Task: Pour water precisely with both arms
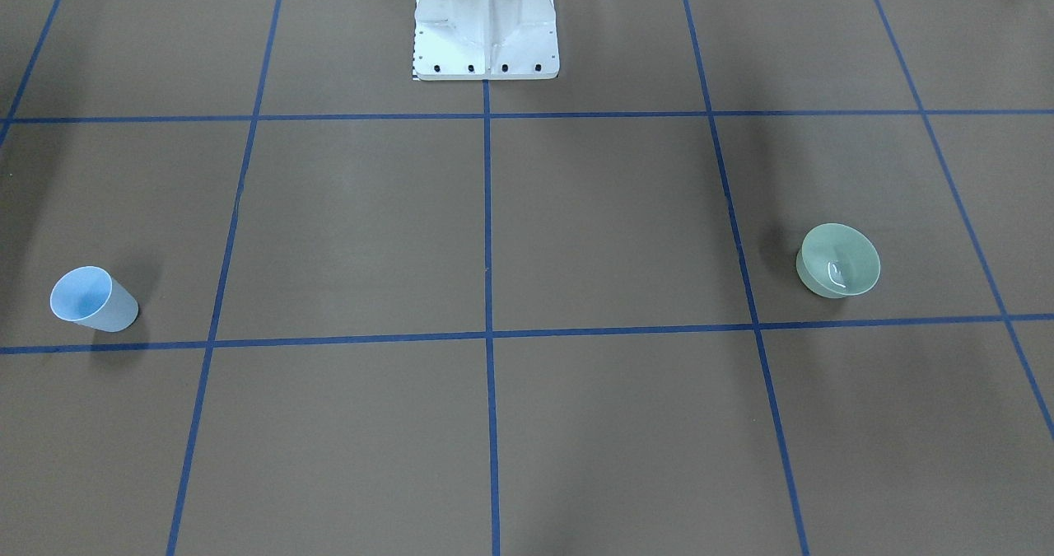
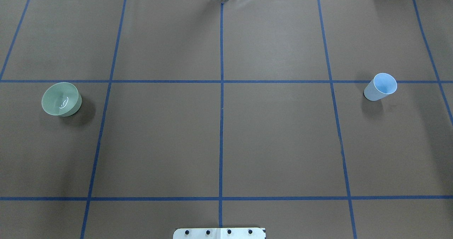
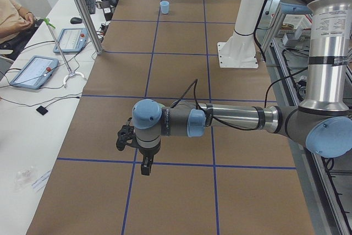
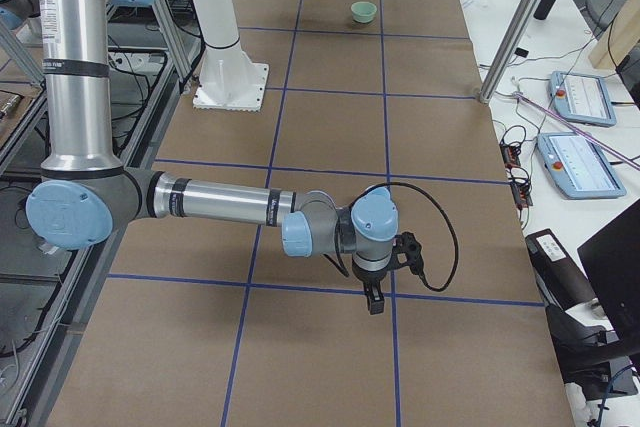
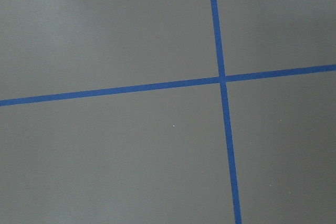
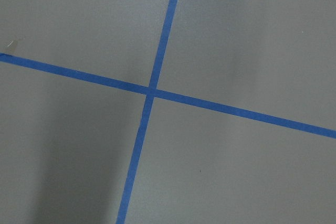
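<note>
Faintly, the water point(image 2: 64, 103) glints inside the green bowl point(image 2: 76, 106) at the overhead view's middle left, well apart from the blue cup point(image 2: 380, 87) at right, while whether the left end effector point(image 3: 145, 167) and right end effector point(image 4: 375, 301) are open cannot be told.

White pedestal point(image 1: 486, 29) bolted at the brown table's point(image 2: 159, 143) edge; one line of the blue tape grid point(image 2: 221, 125) runs straight out from it. Across the table from the pedestal: two tablets point(image 3: 34, 71) on a white bench point(image 3: 22, 136), and a person's sleeve point(image 3: 11, 17).
</note>
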